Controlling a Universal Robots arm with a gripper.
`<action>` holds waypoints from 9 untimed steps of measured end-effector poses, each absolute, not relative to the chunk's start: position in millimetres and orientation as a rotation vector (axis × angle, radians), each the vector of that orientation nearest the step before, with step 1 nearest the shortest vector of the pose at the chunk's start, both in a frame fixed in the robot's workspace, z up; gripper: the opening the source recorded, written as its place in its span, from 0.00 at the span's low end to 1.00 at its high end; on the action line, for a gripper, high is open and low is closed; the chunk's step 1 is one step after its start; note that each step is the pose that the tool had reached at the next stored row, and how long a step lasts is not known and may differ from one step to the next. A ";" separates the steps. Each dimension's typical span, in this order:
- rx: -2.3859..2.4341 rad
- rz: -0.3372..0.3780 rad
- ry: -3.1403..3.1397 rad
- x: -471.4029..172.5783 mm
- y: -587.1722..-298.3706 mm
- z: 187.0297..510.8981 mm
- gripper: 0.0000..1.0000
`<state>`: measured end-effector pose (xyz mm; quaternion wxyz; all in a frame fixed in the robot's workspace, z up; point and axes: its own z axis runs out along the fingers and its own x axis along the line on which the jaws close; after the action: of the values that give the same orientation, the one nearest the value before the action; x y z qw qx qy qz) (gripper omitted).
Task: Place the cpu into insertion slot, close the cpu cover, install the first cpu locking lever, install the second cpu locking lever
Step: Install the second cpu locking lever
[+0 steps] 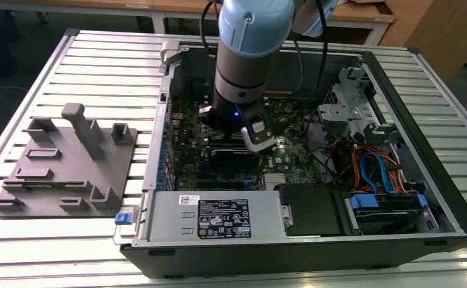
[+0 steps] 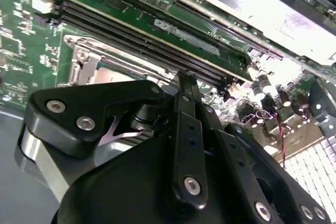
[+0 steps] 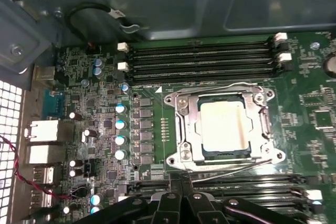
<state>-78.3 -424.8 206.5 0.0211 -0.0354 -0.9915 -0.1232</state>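
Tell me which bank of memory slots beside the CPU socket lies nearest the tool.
The bank running right by the tool; the other bank lies beyond the cpu cover, toward the case wall.

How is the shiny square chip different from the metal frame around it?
The cpu is a solid, pale, smooth square; the cpu cover is a silvery frame with an open window and screws at its corners. The cpu sits inside; the cpu cover rings it, reaching farther out. Both lie flat on the green board.
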 end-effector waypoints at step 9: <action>-0.105 -0.418 -3.068 -81.4 -424.8 196.2 0.11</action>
<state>-81.4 -424.8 196.2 0.0215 -0.0339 -0.9901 -0.1348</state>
